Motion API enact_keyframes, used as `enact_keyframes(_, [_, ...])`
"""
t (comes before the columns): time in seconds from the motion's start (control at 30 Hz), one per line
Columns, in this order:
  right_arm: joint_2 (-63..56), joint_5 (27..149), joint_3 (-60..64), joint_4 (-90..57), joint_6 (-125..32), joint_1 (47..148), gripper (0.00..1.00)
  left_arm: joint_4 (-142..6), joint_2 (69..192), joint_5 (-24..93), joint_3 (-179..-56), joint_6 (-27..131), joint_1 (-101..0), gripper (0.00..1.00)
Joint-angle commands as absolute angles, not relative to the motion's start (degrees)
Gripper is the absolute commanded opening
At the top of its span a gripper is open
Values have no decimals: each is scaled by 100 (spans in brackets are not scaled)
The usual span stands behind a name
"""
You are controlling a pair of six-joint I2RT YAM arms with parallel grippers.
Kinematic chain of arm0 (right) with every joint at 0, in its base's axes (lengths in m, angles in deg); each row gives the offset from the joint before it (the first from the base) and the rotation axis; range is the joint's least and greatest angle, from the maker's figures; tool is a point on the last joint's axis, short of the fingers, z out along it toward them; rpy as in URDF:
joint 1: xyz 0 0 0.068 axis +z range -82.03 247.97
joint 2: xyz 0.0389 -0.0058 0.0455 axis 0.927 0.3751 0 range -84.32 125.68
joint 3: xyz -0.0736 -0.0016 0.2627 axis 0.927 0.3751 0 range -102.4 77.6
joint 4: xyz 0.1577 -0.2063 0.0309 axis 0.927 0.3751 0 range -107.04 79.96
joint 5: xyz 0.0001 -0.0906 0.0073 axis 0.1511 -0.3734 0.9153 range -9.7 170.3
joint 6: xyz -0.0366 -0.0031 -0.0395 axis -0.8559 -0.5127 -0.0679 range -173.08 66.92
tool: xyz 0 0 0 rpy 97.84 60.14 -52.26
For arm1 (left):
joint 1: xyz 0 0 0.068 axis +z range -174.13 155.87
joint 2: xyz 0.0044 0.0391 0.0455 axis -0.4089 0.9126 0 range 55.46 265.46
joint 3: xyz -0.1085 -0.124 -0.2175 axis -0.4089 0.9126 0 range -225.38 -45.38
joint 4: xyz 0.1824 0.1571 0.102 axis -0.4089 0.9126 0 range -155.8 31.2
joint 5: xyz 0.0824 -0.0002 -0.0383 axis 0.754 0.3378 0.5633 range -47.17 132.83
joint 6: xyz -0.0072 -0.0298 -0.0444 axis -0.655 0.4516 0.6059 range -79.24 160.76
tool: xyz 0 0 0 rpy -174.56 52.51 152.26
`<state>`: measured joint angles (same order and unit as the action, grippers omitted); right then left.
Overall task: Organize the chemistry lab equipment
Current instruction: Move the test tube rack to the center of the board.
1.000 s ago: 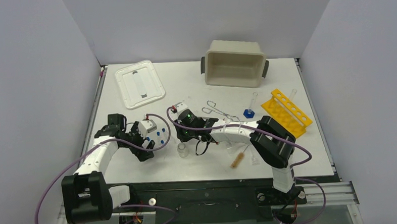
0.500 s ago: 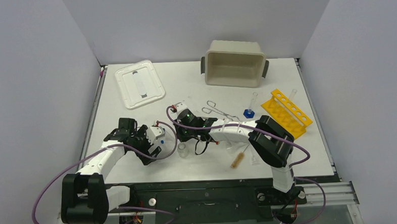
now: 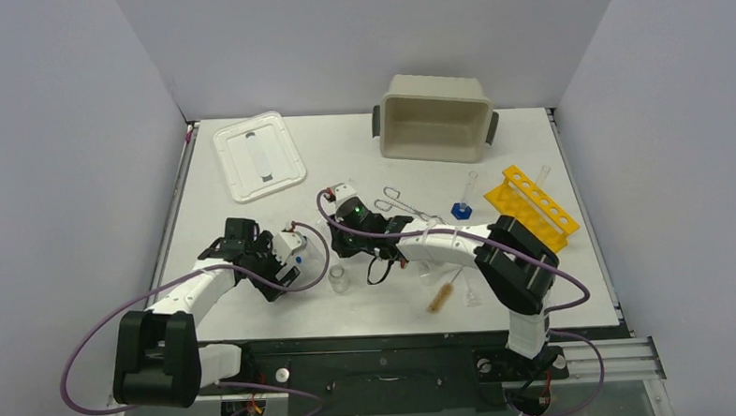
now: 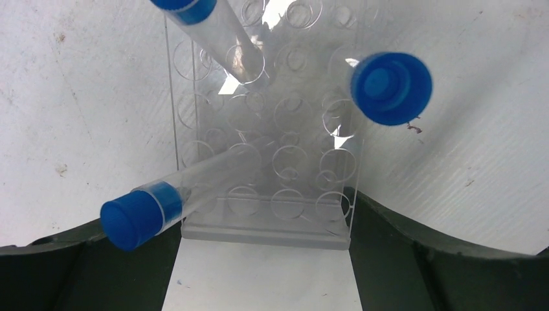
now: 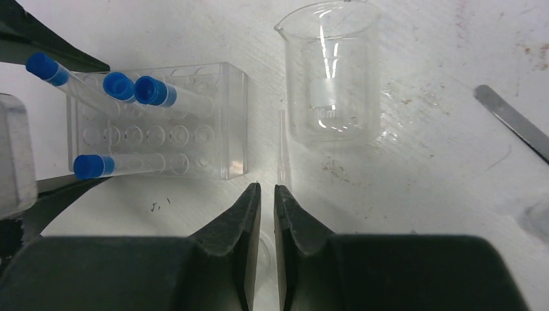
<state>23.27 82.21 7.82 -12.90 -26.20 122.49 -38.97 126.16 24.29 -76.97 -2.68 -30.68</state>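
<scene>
Left tool moved to rack — four blue-capped tubes, one beaker.

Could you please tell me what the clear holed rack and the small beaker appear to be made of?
Clear holed rack: likely glossy acrylic, see-through with sharp flat edges. Small clear beaker: probably glass, given bright streak reflections and a pour spout.

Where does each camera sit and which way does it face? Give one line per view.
Top external: above and behind the bases, facing down on the table; the left arm and right arm show.
Left wrist: on the left arm, looking past the left tool at the clear rack.
Right wrist: on the right arm, looking past the right tool at the beaker.
Shared: both wrist views show the rack and blue-capped tubes.
</scene>
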Motion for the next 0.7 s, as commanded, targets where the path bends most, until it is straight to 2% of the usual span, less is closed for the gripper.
enact_keyframes(0.0, [1635, 8047, 959, -1555, -2574, 12073, 11, -4153, 12705, 2438, -7913, -121, -3125, 84])
enact_keyframes(0.1, [1416, 7928, 1098, -1550, -2582, 11965, 11, -4167, 12721, 2411, -7928, -177, -3125, 83])
enact_keyframes(0.17, [1319, 7886, 1192, -1551, -2583, 11886, 11, -4180, 12751, 2395, -7942, -225, -3125, 79])
enact_keyframes(0.27, [1179, 7876, 1350, -1565, -2583, 11791, 11, -4232, 12860, 2470, -7978, -203, -3125, 69])
enact_keyframes(0.4, [1045, 7844, 1532, -1629, -2581, 11748, 11, -4287, 13021, 2636, -8056, -96, -3118, 62])
enact_keyframes(0.43, [1035, 7831, 1593, -1650, -2582, 11739, 11, -4308, 13066, 2672, -8054, -97, -3112, 56])
enact_keyframes(0.5, [1009, 7828, 1660, -1653, -2563, 11717, 10, -4362, 13122, 2718, -8054, -99, -3116, 53])
enact_keyframes(0.67, [954, 7823, 1760, -1656, -2557, 11679, 10, -4568, 13228, 3000, -8051, 5, -3087, 53])
